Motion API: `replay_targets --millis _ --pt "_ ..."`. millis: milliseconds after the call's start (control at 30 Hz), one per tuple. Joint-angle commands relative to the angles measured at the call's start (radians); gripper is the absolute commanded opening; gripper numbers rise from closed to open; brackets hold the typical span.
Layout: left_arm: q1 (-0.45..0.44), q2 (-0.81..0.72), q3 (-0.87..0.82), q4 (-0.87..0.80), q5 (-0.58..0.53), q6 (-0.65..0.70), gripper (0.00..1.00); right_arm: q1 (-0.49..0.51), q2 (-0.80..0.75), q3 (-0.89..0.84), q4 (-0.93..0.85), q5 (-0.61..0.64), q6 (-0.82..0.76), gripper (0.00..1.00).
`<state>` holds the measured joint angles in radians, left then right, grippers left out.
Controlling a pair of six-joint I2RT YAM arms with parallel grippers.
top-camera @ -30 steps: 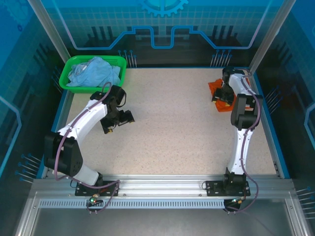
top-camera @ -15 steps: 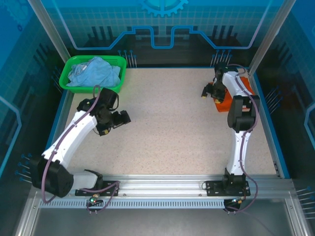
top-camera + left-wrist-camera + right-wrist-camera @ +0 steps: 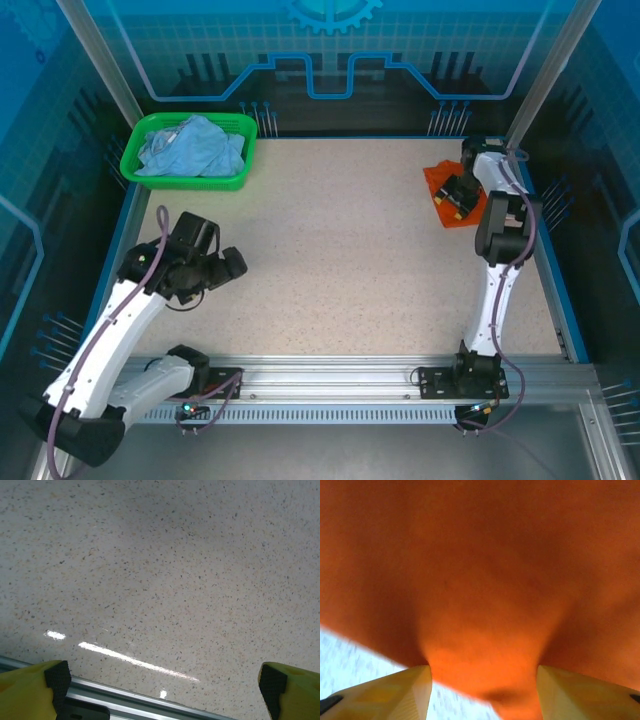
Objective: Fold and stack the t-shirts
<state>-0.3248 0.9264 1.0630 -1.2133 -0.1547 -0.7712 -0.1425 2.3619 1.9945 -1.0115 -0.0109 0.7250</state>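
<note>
Green plastic basket (image 3: 185, 181) at the far-left corner of the table (image 3: 340, 250), and the pale blue t-shirt (image 3: 190, 145) lies crumpled inside it, heaped up to the rim. Nearer the front on the left side, the left gripper (image 3: 232, 265) hangs over bare speckled tabletop, well apart from the basket and pointing towards the middle of the table. From the left wrist camera the left gripper (image 3: 164, 675) has its yellow fingers (image 3: 30, 690) spread wide, one black pad at each lower corner of the view, with nothing between them. Below them is the speckled surface, with a metal rail (image 3: 150, 697) along its edge. The middle of the table carries nothing. At the far-right corner the orange t-shirt (image 3: 436, 180) lies on the tabletop as a small bunched patch, partly covered by the right arm. The right gripper (image 3: 455, 198) is down on it. From the right wrist camera the orange t-shirt (image 3: 480, 555) sits close against the lens. The right gripper (image 3: 484, 680) has its fingers (image 3: 395, 692) drawn partway together, with the orange cloth beneath them and nothing gripped between them. A sliver of pale tabletop shows at the lower left, under the cloth's edge. The two shirts are well apart, at opposite far corners.
</note>
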Motion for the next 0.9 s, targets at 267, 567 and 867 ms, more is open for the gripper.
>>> replay_targets --millis 267,567,867 --pt "0.015 -0.041 0.023 -0.043 -0.088 -0.132 0.99 -0.006 0.291 0.458 -0.171 -0.077 0.075 0.67" --pt "0.018 -0.041 0.067 -0.025 -0.140 -0.135 0.99 0.017 0.061 0.222 -0.021 -0.073 -0.043 0.78" --pt "0.021 -0.049 0.158 0.233 -0.372 0.094 0.99 0.136 -0.393 -0.106 0.241 -0.078 -0.171 0.91"
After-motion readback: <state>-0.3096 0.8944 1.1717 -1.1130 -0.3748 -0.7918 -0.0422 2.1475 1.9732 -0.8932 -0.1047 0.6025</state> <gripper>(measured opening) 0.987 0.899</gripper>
